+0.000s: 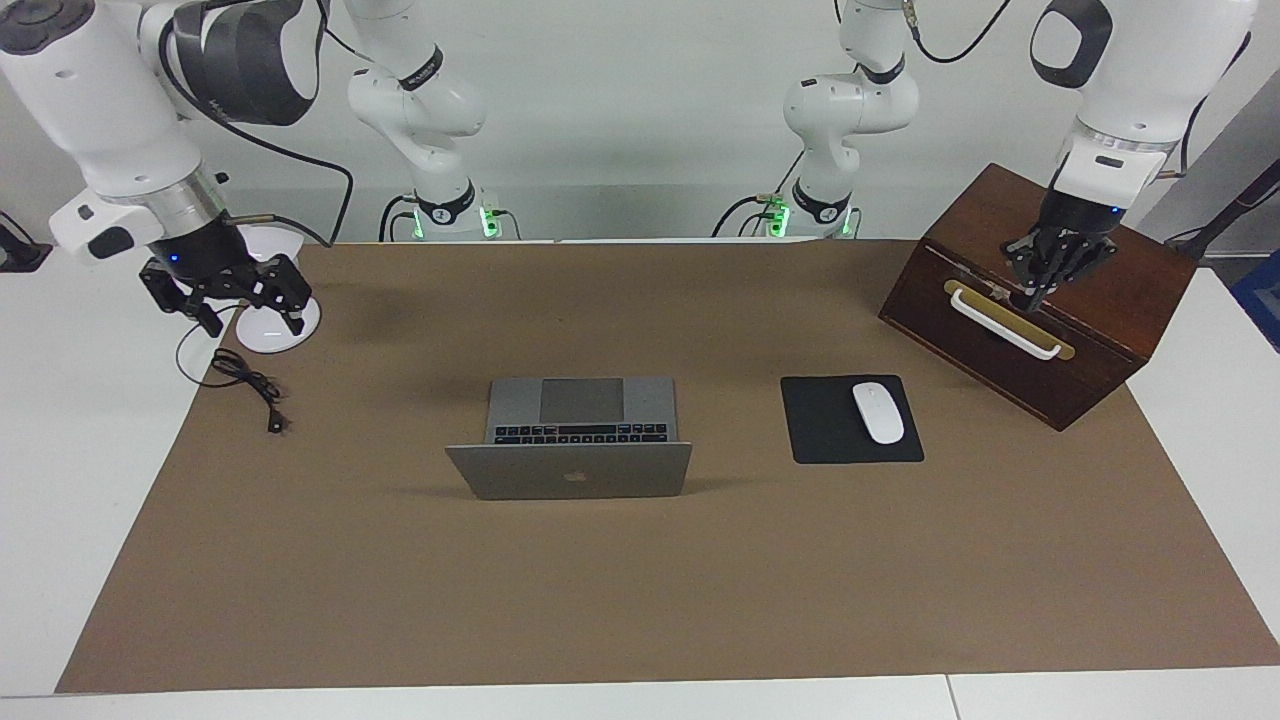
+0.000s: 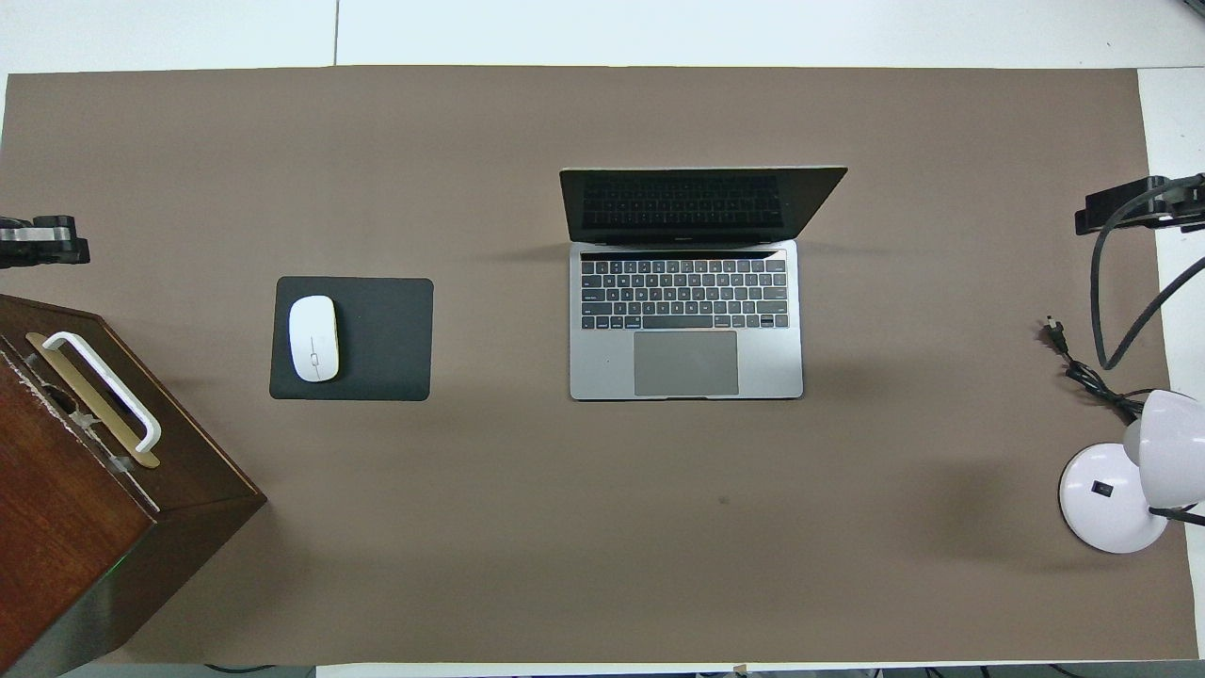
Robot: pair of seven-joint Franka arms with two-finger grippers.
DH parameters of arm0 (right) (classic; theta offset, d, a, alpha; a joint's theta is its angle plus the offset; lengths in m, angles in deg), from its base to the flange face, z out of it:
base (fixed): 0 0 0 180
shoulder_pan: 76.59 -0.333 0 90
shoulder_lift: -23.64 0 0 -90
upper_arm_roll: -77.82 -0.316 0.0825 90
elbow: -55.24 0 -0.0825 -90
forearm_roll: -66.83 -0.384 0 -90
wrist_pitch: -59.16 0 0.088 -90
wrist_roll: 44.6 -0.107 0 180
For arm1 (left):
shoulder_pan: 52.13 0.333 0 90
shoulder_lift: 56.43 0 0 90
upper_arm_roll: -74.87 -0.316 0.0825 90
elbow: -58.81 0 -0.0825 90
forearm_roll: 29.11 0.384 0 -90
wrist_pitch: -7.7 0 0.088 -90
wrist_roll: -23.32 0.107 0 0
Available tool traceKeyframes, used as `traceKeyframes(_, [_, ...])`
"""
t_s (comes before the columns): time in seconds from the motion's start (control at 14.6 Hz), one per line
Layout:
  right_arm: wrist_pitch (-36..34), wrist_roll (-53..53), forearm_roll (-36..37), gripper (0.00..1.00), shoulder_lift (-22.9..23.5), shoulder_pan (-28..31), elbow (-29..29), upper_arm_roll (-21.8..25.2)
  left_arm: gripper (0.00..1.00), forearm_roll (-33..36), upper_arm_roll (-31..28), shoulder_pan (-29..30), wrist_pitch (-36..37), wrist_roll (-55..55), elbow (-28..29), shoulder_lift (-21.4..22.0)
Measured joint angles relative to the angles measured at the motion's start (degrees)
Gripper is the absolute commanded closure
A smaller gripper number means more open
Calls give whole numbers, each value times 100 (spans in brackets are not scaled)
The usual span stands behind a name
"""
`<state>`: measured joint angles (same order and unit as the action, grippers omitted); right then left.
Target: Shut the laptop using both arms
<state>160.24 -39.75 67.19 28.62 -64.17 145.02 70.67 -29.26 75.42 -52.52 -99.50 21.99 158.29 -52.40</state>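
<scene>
The silver-grey laptop (image 1: 570, 472) stands open in the middle of the brown mat, its lid upright and the apple logo facing away from the robots. The overhead view shows its keyboard and trackpad (image 2: 685, 325). My right gripper (image 1: 248, 312) hangs open and empty above the mat's edge at the right arm's end of the table, well apart from the laptop; it also shows in the overhead view (image 2: 1130, 212). My left gripper (image 1: 1040, 285) hangs over the wooden box near its white handle, also far from the laptop; its tip shows in the overhead view (image 2: 42, 243).
A black mouse pad (image 1: 835, 425) with a white mouse (image 1: 878, 412) lies beside the laptop toward the left arm's end. A dark wooden box (image 1: 1130, 300) with a white handle stands at that end. A white lamp (image 2: 1116, 494) and black cable (image 1: 248, 385) lie at the right arm's end.
</scene>
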Motion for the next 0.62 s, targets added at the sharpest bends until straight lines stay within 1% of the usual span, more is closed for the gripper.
traceKeyframes(0.07, [133,0,0,7,20,0,-6,1,100,-2,13,-40,-139,5,111,22])
traceKeyframes(0.21, [271,0,0,8,116,-11,-71,-9,100,-12,23,-210,-670,7,474,130])
traceKeyframes(0.41, [578,0,0,9,494,-13,-363,-36,100,-194,43,-548,-1589,7,1190,393])
traceKeyframes(0.48, [643,0,0,13,657,-16,-521,-46,100,-225,46,-672,-1870,7,1431,488])
traceKeyframes(0.55, [700,0,0,32,829,-22,-708,-53,100,-258,51,-810,-2179,7,1683,587])
traceKeyframes(0.62, [739,0,4,67,996,-37,-900,-58,100,-300,58,-947,-2485,7,1937,683])
